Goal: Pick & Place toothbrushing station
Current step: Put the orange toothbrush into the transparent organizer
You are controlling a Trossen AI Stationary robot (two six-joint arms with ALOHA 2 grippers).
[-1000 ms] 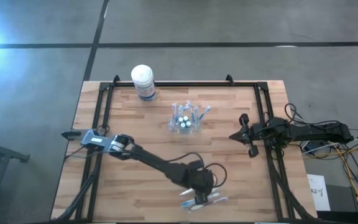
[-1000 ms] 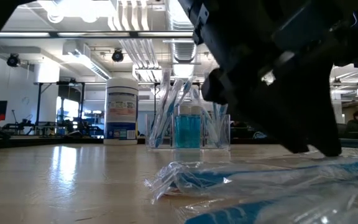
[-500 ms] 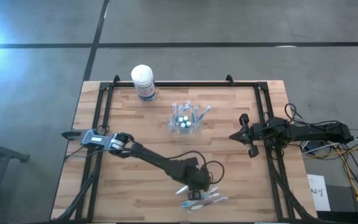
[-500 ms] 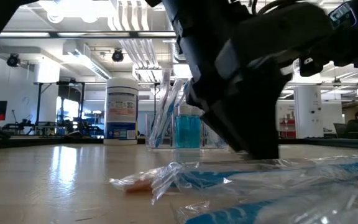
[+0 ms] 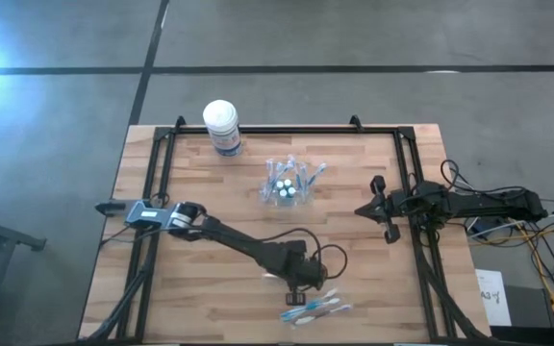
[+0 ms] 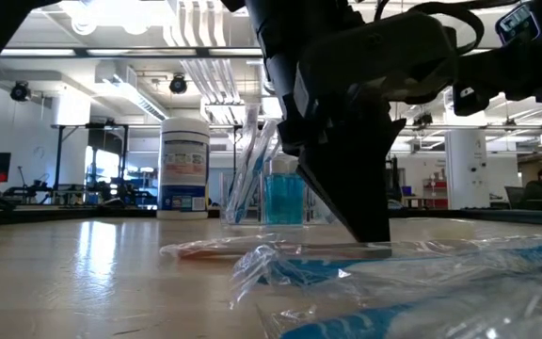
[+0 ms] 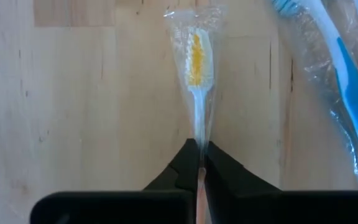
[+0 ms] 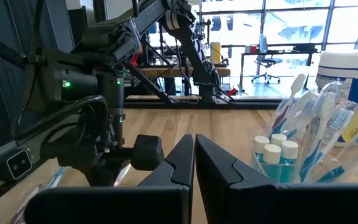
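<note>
A clear cup (image 5: 288,185) stands at the table's middle far part, holding blue-white toothbrushes (image 8: 316,118) and white-capped tubes (image 8: 277,144). Near the front edge lies a pile of wrapped blue toothbrushes (image 5: 317,308). Just on the far side of that pile, my left gripper (image 7: 199,149) is shut on one wrapped toothbrush with orange bristles (image 7: 196,53). My right gripper (image 5: 362,210) waits shut at the table's right side, pointing toward the cup. My left gripper pinches the wrapped toothbrush's handle (image 7: 199,134), a short way behind the head, between its two fingers. The fingers (image 6: 360,212) come from above, pointing down, and lie across the brush. The brush lies about level just above the table; whether it touches the wood, I cannot tell.
A white-lidded canister (image 5: 221,125) with a blue label stands at the far left of the table. A black frame rail (image 5: 267,132) runs along the far edge and down both sides. Bare wood lies between the cup and my left gripper.
My left gripper has gone from over the pile toward the table's far edge. The orange-bristled toothbrush has come with it, drawn out of the pile, while the blue wrapped brushes stay where they were.
</note>
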